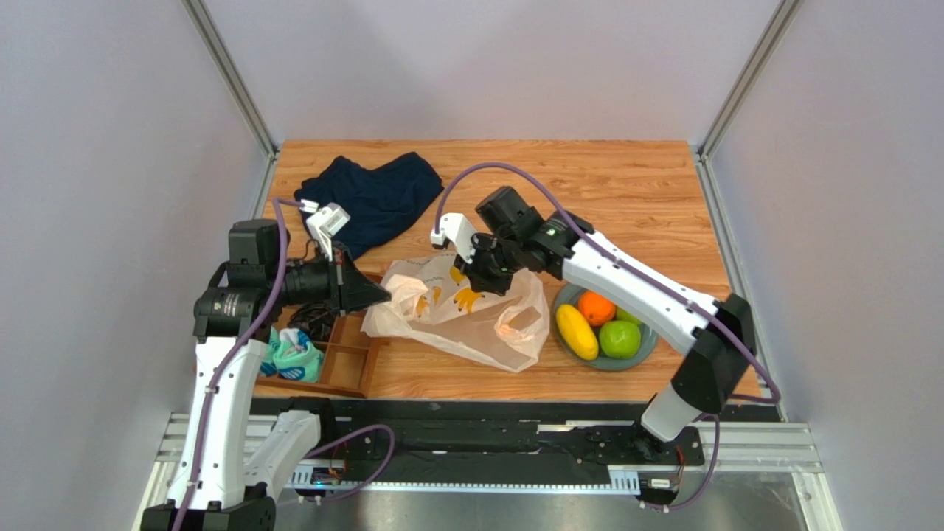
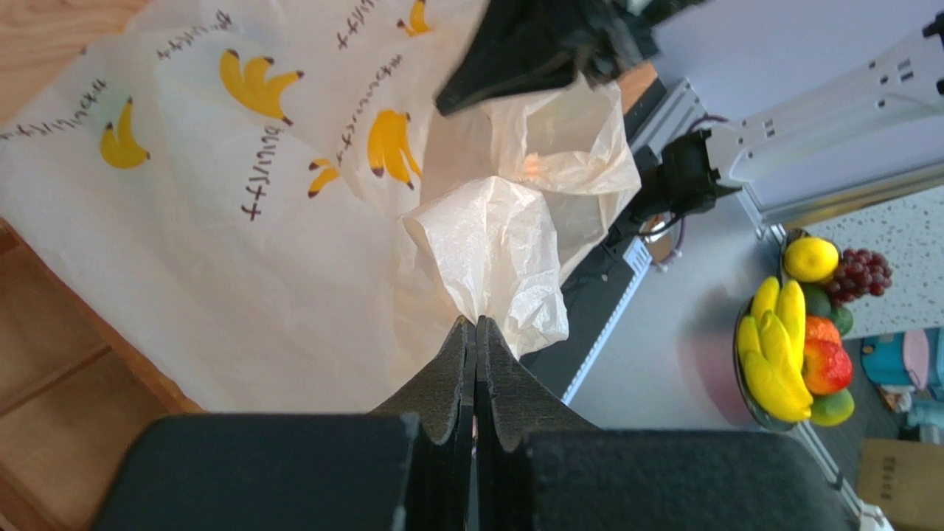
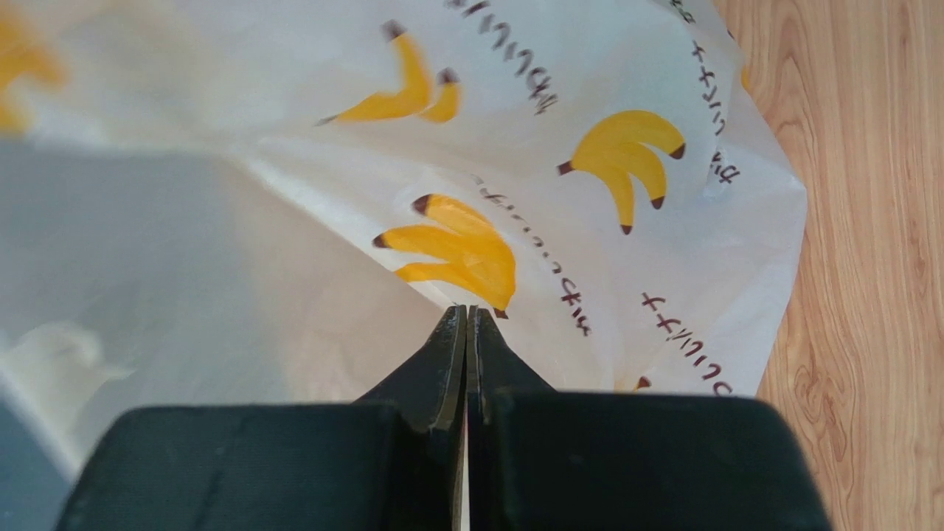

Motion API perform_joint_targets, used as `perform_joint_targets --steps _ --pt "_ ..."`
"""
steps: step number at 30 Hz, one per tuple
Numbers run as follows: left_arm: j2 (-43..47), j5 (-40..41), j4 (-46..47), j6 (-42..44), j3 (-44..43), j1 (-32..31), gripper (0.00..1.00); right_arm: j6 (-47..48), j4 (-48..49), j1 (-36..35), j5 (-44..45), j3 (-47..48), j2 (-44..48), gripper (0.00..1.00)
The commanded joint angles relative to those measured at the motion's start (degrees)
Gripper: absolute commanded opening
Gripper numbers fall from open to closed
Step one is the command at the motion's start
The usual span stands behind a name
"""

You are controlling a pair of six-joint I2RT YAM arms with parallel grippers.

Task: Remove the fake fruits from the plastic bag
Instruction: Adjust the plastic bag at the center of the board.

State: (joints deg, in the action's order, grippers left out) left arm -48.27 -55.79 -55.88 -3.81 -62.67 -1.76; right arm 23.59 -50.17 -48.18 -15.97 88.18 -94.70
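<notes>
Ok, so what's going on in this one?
Both arms are on the plastic bag. The left arm has its jaws shut on a bunched bit of the bag's edge, and the right arm pinches its printed side. An orange, a green apple and a yellow fruit sit in the bowl to the right. Whether any fruit is left inside the bag can't be seen.

Dark navy cloth (image 1: 371,199) crumpled at the far left of my wooden table (image 1: 621,188), teal sock roll (image 1: 293,356) inside a compartmented wooden tray (image 1: 352,360) near my left, grey bowl (image 1: 607,364) to my right.
</notes>
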Motion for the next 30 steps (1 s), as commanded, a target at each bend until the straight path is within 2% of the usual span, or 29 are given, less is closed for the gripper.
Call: perform_joint_targets --steps 1,8,10,11,13,14,16,17,19,20,23,26,28,30 --pt "-0.9 -0.5 5.5 -3.0 -3.6 0.7 0.0 4.4 0.2 0.0 -8.8 -3.4 4.1 0.0" --pt "-1.9 -0.8 4.3 -0.9 -8.2 0.9 0.0 14.6 -12.6 0.5 -15.1 6.9 -7.3 0.0" --pt "-2.1 -1.2 3.8 -0.2 -8.7 0.9 0.0 14.6 -12.7 0.3 -13.8 7.8 -10.4 0.0" --pt "-2.2 -1.5 2.4 0.2 -9.4 0.9 0.0 11.2 -8.9 0.0 -7.9 7.7 -11.0 0.0" --pt "-1.9 -1.0 0.2 2.6 -10.2 0.9 0.0 8.5 -3.9 0.2 -1.6 6.8 -12.0 0.0" --pt "-1.9 -0.3 -3.0 3.6 -11.2 0.9 0.0 6.0 1.6 0.6 4.8 6.5 -12.0 0.0" --pt "-1.2 0.2 -6.9 7.9 -12.2 0.9 0.0 4.6 8.3 1.9 10.1 6.2 -12.4 0.0" --pt "-0.9 0.8 -11.7 9.8 -13.2 1.0 0.0 4.2 10.2 2.3 13.8 6.4 -12.6 0.0" --pt "0.4 0.8 -16.5 15.2 -13.7 1.0 0.0 3.7 12.4 3.6 15.9 8.1 -14.3 0.0" --pt "1.1 0.7 -19.3 16.8 -13.4 0.9 0.0 3.5 12.4 3.9 19.2 9.1 -15.2 0.04" --pt "4.3 -1.8 -19.8 15.9 -11.7 1.1 0.0 0.6 8.6 4.9 18.9 11.4 -18.0 0.1" --pt "3.2 -5.2 -22.8 15.7 -10.5 3.1 0.0 -3.6 6.1 4.4 17.7 6.7 -16.3 0.09" --pt "3.7 -8.3 -27.0 17.1 -10.0 3.4 0.0 -4.7 6.7 2.3 19.7 -1.6 -10.5 0.08" --pt "6.2 -9.2 -29.8 18.4 -10.4 3.4 0.0 -5.6 5.6 1.2 19.2 -6.1 -2.7 0.08"
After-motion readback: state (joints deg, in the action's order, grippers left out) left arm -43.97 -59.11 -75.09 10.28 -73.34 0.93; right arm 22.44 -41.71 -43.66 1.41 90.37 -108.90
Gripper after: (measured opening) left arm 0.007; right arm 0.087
